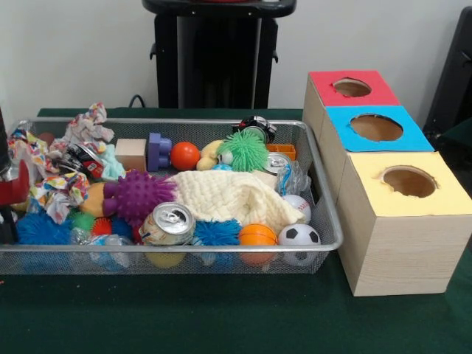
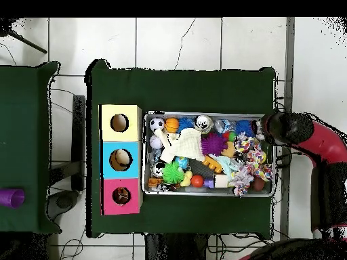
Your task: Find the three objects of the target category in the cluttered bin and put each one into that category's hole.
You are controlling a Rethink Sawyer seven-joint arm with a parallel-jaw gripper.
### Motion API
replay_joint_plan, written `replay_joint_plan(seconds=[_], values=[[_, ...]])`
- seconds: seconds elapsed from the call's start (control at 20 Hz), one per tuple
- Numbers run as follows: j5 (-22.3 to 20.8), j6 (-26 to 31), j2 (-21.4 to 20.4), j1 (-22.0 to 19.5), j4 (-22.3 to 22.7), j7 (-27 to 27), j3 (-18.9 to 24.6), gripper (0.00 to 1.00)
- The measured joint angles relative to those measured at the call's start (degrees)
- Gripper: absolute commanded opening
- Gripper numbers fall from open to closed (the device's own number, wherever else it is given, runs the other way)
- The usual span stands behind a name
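Gripper fingers not visible, state unclear; arm (image 2: 298, 132) sits at the bin's (image 1: 221, 122) end by the rope toys (image 1: 55, 188). Target category unknown; balls and cans lie in the bin. Risk: cloth (image 1: 228, 195) hides items, snags.

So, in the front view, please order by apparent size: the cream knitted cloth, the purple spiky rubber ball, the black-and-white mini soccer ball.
1. Cream knitted cloth, clearly largest.
2. Purple spiky rubber ball.
3. Black-and-white mini soccer ball, smallest, although it lies nearest the camera.
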Motion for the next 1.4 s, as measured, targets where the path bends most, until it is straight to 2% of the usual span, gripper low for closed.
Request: replay_joint_plan(seconds=[0.3,0.45,0.6,1.05,1.4], values=[[-0.14,-3.11,-1.04,-1.45,2.98,0.0,0.91,0.0],[-0.91,-6.89,-2.86,-2.31,7.55,0.0,0.91,0.0],[-1.8,-9.09,-3.92,-2.86,10.14,0.0,0.89,0.0],[-3.09,-10.21,-5.96,-4.67,15.46,0.0,0.79,0.0],[-3.23,-11.29,-6.89,-5.89,17.75,0.0,0.74,0.0]])
